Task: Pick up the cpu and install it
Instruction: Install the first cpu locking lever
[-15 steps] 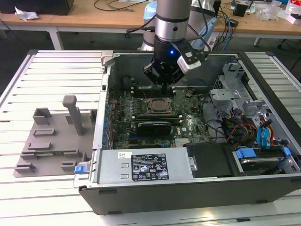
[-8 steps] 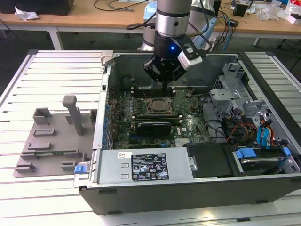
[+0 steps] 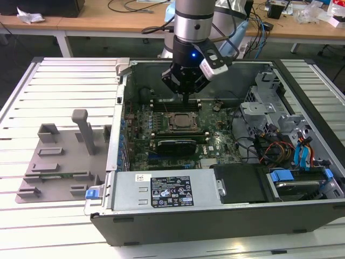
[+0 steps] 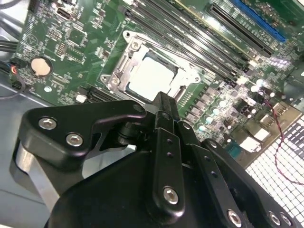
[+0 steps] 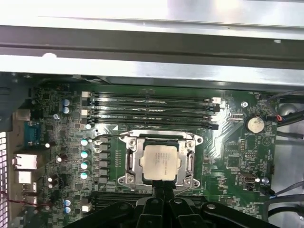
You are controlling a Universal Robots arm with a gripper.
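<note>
The cpu (image 5: 160,161), a small square chip with a pale silvery top, lies flat inside the dark socket frame (image 5: 130,159) on the green motherboard. It also appears in the second wrist view, cpu (image 4: 151,76), and in the exterior view, cpu (image 3: 179,121). My gripper (image 3: 186,100) hangs inside the open computer case, a little above the board and just beyond the socket's far edge. In both wrist views its black fingers (image 5: 164,192) are pressed together with nothing between them, the tip (image 4: 164,100) over the chip's edge.
A grey fixture plate (image 3: 54,167) with an upright post (image 3: 85,129) lies on the slatted table at the exterior view's left. Inside the case are memory slots (image 5: 152,107), a grey power supply box (image 3: 161,189), drive cages (image 3: 269,102) and loose cables (image 3: 269,151).
</note>
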